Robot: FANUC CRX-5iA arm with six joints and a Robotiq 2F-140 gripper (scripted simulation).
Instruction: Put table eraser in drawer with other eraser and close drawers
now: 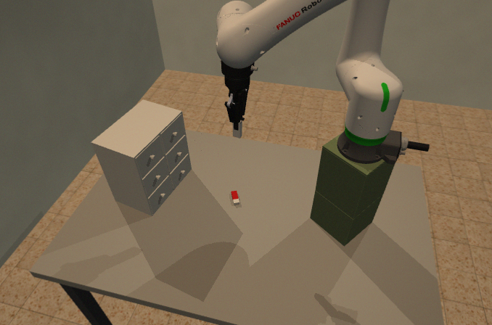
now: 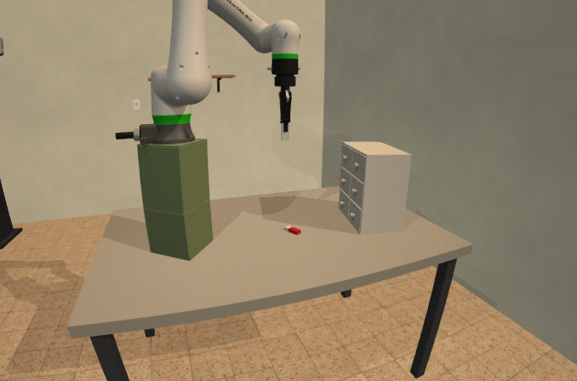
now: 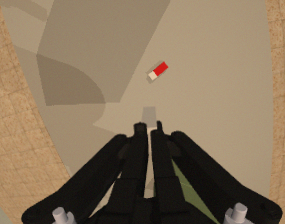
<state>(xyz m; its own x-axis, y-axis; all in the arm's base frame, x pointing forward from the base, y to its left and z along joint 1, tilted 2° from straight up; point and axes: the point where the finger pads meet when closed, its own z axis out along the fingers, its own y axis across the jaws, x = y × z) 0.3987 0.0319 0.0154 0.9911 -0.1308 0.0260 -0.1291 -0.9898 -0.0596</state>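
A small eraser (image 1: 235, 196) (image 2: 293, 230) (image 3: 158, 71), red with a white end, lies flat on the table between the chest and the green pedestal. The white chest (image 1: 114, 176) (image 2: 384, 193) stands upright with two columns of three grey drawers, each with a small knob. All the drawers look pushed in, so what they hold is hidden. My gripper (image 1: 237, 132) (image 2: 285, 134) (image 3: 149, 116) points straight down, high above the table. It is shut and holds nothing. In the wrist view the eraser shows beyond the fingertips, slightly to the right.
The green pedestal (image 1: 350, 199) (image 2: 177, 201) carries the arm's base on the side of the table (image 1: 277, 291) (image 2: 253, 278) opposite the chest. A wall (image 1: 74, 57) (image 2: 477, 134) rises behind the chest. Shadows of the chest and arm fall across the table.
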